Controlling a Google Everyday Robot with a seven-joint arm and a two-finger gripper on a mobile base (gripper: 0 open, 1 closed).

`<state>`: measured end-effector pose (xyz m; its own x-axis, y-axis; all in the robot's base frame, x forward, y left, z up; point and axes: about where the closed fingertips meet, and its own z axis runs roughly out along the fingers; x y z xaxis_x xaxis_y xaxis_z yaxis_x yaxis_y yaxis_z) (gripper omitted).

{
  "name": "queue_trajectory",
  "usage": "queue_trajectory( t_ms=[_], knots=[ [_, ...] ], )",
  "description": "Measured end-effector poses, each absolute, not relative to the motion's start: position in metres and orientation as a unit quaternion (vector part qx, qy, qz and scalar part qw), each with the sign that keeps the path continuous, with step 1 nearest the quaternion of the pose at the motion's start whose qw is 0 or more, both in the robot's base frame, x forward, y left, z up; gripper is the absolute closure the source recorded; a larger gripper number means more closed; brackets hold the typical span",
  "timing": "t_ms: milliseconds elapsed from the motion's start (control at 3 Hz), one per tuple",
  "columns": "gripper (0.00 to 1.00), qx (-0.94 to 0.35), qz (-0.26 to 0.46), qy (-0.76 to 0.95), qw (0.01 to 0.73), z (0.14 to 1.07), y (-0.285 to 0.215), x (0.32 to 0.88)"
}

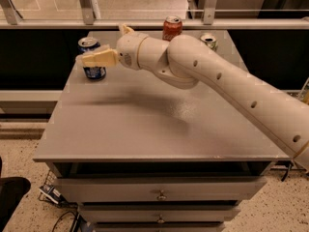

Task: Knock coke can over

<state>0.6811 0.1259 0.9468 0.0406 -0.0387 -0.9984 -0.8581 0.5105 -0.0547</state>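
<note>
Camera view shows the coke can point(172, 27) upright at the far edge of the table point(145, 129), just behind the arm point(217, 76). The gripper point(84, 59) hovers well apart from it, in front of the blue can point(91, 72); its fingers are wide open and hold nothing. I judge the approach is not finished: next the gripper must lower around the blue can and grasp it.

One camera looks down on the table point(145, 134) from above its front edge toward the rear, close in; the gripper point(87, 59) hangs near the rear-left corner.
</note>
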Motion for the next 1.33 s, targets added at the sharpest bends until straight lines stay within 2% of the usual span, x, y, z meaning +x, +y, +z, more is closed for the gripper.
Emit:
queue_trajectory(
  t_ms=[1000, 1333],
  knots=[
    [0.00, -0.359, 0.313, 0.607, 0.636, 0.918, 0.152, 0.712],
    [0.07, -0.354, 0.305, 0.613, 0.637, 0.904, 0.151, 0.717]
  ],
)
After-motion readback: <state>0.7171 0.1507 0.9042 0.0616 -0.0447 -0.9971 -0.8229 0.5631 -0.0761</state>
